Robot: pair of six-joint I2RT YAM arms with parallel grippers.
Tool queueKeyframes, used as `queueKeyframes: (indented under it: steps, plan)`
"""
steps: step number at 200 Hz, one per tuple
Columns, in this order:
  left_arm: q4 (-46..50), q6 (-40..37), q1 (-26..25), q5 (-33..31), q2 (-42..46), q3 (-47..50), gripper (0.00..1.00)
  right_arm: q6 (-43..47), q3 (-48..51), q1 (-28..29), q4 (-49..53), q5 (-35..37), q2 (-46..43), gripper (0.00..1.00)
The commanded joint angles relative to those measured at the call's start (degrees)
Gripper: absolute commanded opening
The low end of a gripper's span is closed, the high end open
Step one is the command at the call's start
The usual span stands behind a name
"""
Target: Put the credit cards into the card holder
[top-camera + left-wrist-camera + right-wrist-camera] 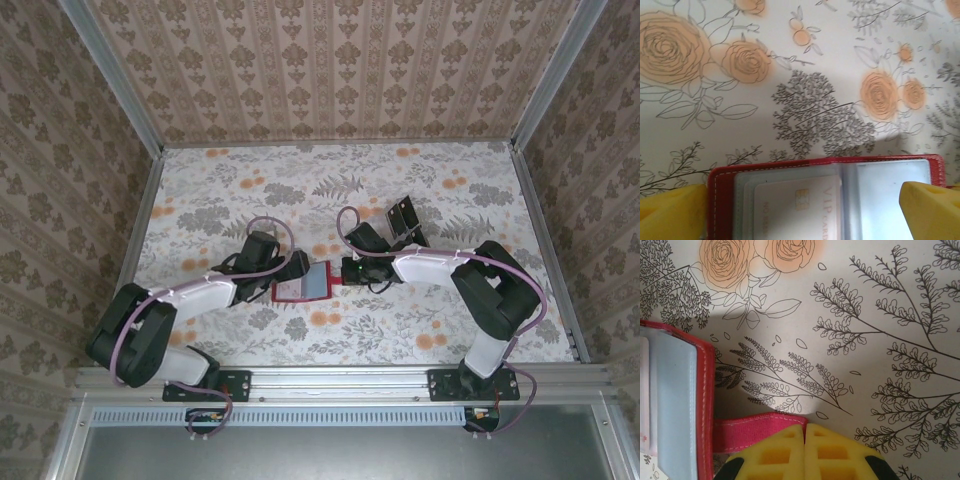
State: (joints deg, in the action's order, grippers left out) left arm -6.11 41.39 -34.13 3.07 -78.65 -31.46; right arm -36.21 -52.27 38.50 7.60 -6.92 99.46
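Straddles the open holder [885, 195] with the left claw [801, 200] — yellow fingers [670, 212] spread as wide as they go, one off each side, gripping nothing. Shuts the right claw [805, 440] tight over the end of the holder's red strap [755, 432]; cannot tell whether that nips the strap or merely presses it to the worktop [880, 340]. Has the holder flat and unfolded between the two claws, near the middle of the worktop, clear sleeves facing up. Shows one pale card [790, 215] with a chip and VIP lettering already seated in a sleeve [747, 187], the one beside it looking empty. Reads as done loading: one card in, no more in view. Calls next for closing the holder — probably folding the left cover over with the left claw, leaving the right on the strap so the holder cannot slide. Needs a grip on the left cover, then a fold over onto the right half. Farther back, just beyond the right wrist, places what looks like a black stand [403, 215], tilted. Puts the right arm [440, 265] between the left claw and that stand, so risks a clash on any reach across. Ends in flowered worktop up to the patterned walls [330, 70].
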Motion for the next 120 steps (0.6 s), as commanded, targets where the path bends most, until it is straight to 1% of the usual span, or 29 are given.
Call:
queueKeyframes:
  steps: [1,26,47,66,120]
  plan:
    - [-3.8,3.1,-0.7,1.4,5.0,0.9,1.00,-0.7,0.2,-0.2,-0.5,-1.4,1.5,0.00]
    - [-5.8,6.1,-1.9,1.0,8.8,2.0,1.00,-0.7,0.0,-0.2,-0.6,-1.4,1.6,0.00]
    - [-7.7,7.9,-4.0,0.7,9.3,2.1,1.00,-0.7,-0.2,-0.2,-0.6,-1.4,1.9,0.00]
    - [-9.8,9.2,-6.2,0.1,7.5,1.7,1.00,-0.7,-0.4,-0.2,-0.4,-1.3,2.0,0.00]
    - [-15.4,11.8,-12.4,-3.0,-1.4,0.0,1.00,-1.1,-0.1,-0.9,-0.5,-1.3,-0.3,0.00]
